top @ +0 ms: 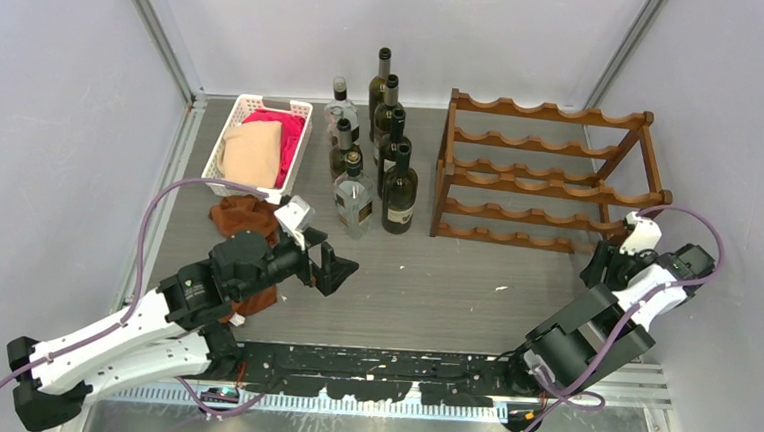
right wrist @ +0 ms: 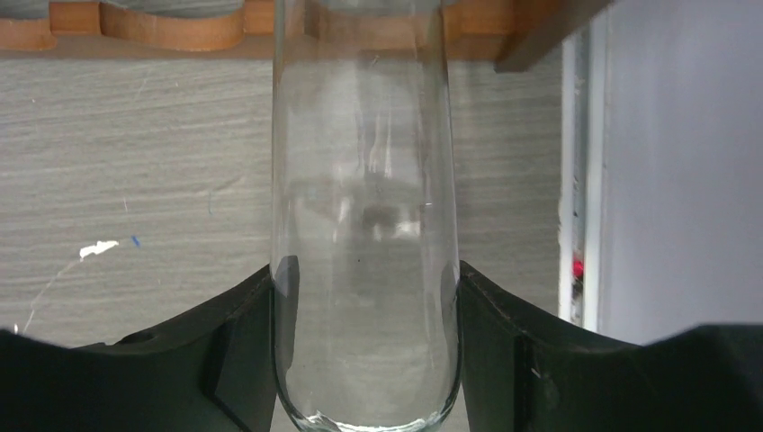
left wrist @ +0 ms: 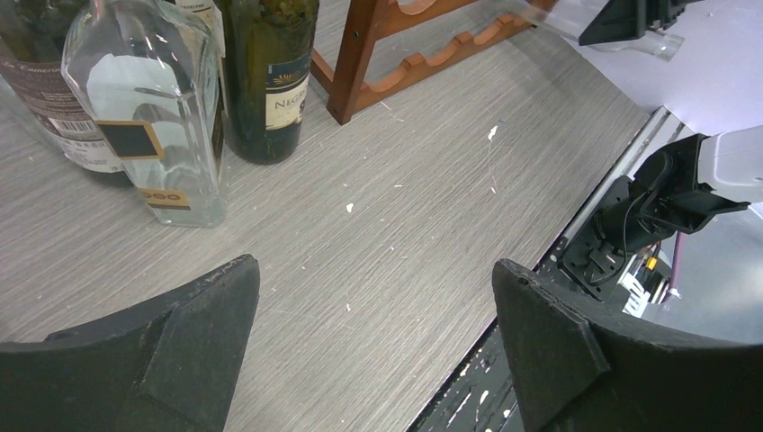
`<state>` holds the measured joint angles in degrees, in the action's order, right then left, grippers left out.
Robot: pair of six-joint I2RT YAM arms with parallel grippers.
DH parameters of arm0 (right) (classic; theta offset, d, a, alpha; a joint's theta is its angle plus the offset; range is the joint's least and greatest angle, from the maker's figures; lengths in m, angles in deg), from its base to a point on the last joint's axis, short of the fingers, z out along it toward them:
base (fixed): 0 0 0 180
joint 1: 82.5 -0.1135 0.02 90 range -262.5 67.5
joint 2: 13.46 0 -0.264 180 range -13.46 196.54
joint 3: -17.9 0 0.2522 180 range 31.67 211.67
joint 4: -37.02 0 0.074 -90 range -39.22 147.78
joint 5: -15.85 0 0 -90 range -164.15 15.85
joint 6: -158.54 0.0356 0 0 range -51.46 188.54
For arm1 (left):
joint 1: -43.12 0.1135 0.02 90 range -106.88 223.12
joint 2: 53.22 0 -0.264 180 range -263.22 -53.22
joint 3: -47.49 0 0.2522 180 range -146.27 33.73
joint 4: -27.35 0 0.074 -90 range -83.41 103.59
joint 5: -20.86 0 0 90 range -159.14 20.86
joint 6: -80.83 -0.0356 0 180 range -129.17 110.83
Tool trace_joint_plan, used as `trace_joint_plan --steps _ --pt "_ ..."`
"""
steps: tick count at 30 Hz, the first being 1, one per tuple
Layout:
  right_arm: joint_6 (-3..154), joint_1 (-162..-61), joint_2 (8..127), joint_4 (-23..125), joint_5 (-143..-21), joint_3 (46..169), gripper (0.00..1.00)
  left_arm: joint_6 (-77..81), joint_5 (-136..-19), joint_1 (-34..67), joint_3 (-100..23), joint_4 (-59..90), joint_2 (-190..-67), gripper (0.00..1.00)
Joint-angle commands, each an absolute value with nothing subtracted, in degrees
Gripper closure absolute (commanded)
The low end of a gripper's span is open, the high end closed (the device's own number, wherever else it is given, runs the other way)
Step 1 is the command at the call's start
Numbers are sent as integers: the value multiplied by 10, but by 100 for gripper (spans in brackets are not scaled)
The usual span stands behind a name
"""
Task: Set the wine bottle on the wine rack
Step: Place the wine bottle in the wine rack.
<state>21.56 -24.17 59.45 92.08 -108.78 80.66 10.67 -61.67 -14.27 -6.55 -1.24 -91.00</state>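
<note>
Right gripper (right wrist: 366, 297) clamps clear bottle (right wrist: 364, 162) near wine rack (top: 545, 111); left gripper (left wrist: 373, 270) agape.

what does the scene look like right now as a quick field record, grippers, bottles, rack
left gripper: open, empty, above bare table beside the standing bottles
right gripper: shut on clear bottle
clear bottle: by the rack's right end, not yet on it
wine rack: back right, no bottles seen on it
white basket: back left, holds cloths
</note>
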Motion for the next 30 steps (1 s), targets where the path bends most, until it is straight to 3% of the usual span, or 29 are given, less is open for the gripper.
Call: trace_joint_plan --steps 1,6,12,21,30 --pt "298 -269 601 775 -1112 788 98 115 -619 -145 -70 38 -915 0" --pt "354 -283 647 722 -1100 795 93 114 -615 -145 -68 46 -921 0" --pt "390 -303 690 685 -1092 806 70 117 -612 -145 -67 53 -932 0" --pt "434 -329 710 621 -1070 796 48 126 -609 -145 -67 56 -945 0" --pt "423 -329 710 601 -1059 781 47 132 -612 -144 -61 65 -944 0"
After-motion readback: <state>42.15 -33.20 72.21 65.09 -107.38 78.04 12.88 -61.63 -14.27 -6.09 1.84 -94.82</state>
